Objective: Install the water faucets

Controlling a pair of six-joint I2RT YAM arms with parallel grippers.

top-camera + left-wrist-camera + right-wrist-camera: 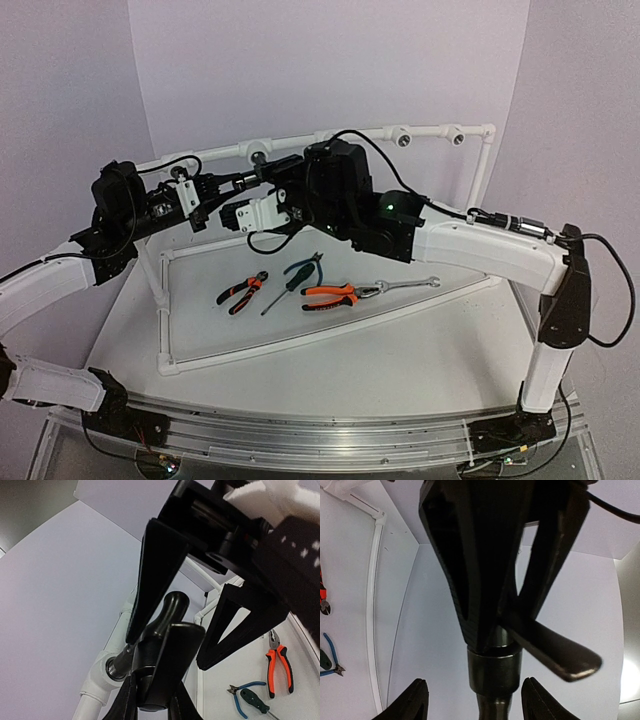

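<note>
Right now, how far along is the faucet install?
Done: tap picked up, its threaded end at the white pipe socket. In hand: left gripper clamps the tap; right gripper stands open around it. Left: screwing it home, releasing. Two sockets farther along look empty.

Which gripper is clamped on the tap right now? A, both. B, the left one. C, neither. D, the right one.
B: the left gripper is shut on the tap, while the right gripper stands open, one finger on either side of it.
</note>
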